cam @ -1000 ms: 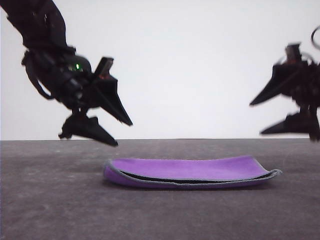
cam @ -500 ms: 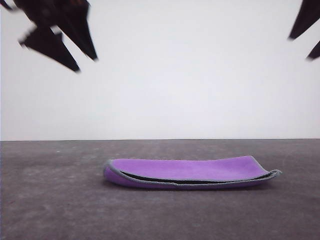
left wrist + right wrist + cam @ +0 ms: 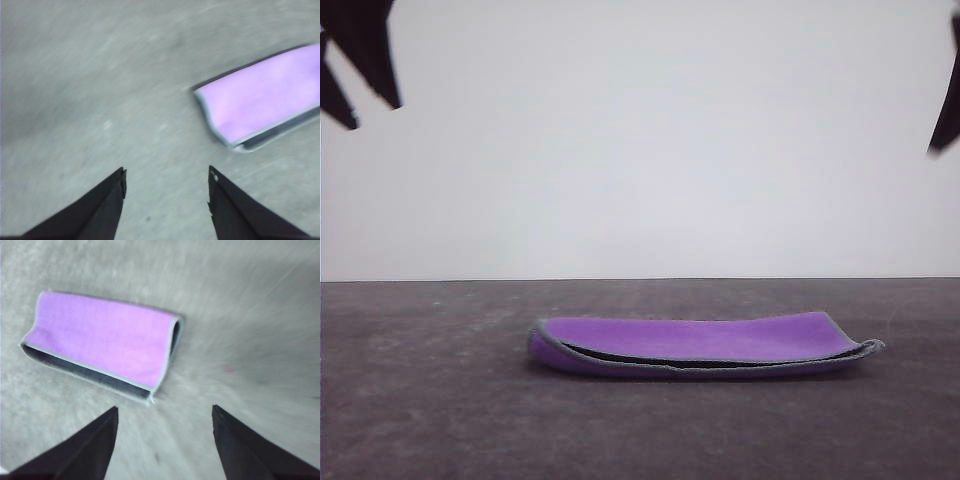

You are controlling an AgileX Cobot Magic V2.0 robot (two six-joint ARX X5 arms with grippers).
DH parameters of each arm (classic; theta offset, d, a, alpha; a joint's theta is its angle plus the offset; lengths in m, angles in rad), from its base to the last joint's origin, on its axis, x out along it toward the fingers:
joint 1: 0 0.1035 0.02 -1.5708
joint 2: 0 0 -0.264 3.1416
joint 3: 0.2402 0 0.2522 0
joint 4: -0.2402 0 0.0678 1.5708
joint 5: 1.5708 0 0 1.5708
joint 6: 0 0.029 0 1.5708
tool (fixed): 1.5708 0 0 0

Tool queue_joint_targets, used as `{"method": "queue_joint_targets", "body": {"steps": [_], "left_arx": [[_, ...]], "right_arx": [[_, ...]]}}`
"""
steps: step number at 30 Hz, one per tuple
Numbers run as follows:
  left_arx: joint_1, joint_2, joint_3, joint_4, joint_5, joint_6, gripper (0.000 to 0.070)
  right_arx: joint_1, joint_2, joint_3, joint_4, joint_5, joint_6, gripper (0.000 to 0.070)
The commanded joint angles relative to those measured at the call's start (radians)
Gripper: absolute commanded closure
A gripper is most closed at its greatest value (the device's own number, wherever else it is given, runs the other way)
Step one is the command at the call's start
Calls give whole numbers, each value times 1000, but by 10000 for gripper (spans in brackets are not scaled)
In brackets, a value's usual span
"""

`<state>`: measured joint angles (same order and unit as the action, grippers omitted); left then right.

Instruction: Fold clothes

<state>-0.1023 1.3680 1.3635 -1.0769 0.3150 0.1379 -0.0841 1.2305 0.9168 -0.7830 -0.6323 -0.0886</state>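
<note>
Already the small square cloth with bright purple outside, dark grey inside and a light-grey stitched border (image 3: 695, 344) lies doubled over on the dark grey matte surface (image 3: 420, 400), and from my seat that reads as one fold done. On the front camera I see it as a long, low purple strip near the middle of the surface, the top layer resting on the bottom one, with a thin dark slit between them along the near edge where the grey inner face peeks out. The fold line looks rounded at the robot's left end; the far right end lifts a little and its corners do not quite meet. My left claw (image 3: 165, 175) hangs high over bare surface, its two black fingers spread wide with nothing between them, the cloth well off to one side of it. My right claw (image 3: 165, 412) is likewise spread wide and empty, with the folded cloth lying beyond its tips and apart from them. On the front camera both claws sit up at the upper corners, clear of the cloth. I judge the task to be at or close to its end: if a single half-fold is all that is wanted, nothing is left but to park the arms; if a second fold or a tidier edge is wanted, I would have to come down again on that loose right end.
</note>
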Motion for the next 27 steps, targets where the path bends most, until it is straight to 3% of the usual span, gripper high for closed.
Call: {"method": "queue_joint_targets", "body": {"steps": [1, 13, 20, 27], "left_arx": [[10, 11, -8, 11, -1, -1, 381], [37, 11, -97, 81, -1, -27, 382], [37, 11, -97, 81, -1, -34, 382], [37, 11, -97, 81, -1, -35, 382]], "right_arx": [[2, 45, -36, 76, -49, 53, 321], [73, 400, -75, 344, -211, 165, 321], [126, 466, -75, 457, -214, 250, 322], [155, 483, -75, 507, -175, 290, 322]]}}
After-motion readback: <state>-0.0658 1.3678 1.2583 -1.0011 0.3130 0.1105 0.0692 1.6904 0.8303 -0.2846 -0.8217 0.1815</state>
